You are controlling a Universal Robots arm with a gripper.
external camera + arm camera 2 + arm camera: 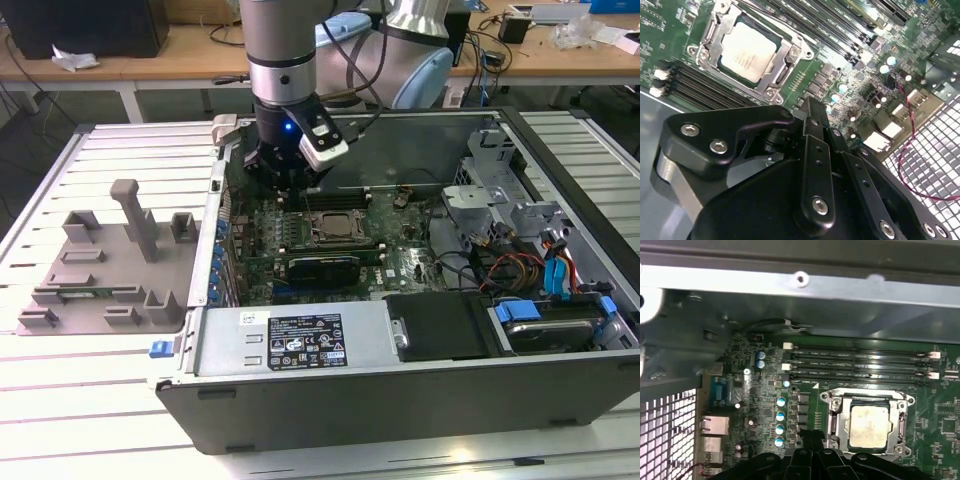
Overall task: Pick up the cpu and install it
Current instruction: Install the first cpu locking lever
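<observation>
1 arm (281, 60) — vertical, wrist pointing down | gripper (288, 183) — closed, holding nothing

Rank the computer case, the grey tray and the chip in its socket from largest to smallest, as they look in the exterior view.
1. Computer case, by far the largest.
2. Grey tray, beside the case.
3. Chip, seated in its socket, clearly the smallest.

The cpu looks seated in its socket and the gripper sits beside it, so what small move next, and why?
Probably a short, straight lift upward. The cpu lies flat inside the socket frame, apart from the gripper, which hangs low over the motherboard beside the socket. Rising straight, rather than moving sideways, should avoid nudging the chip.
</observation>
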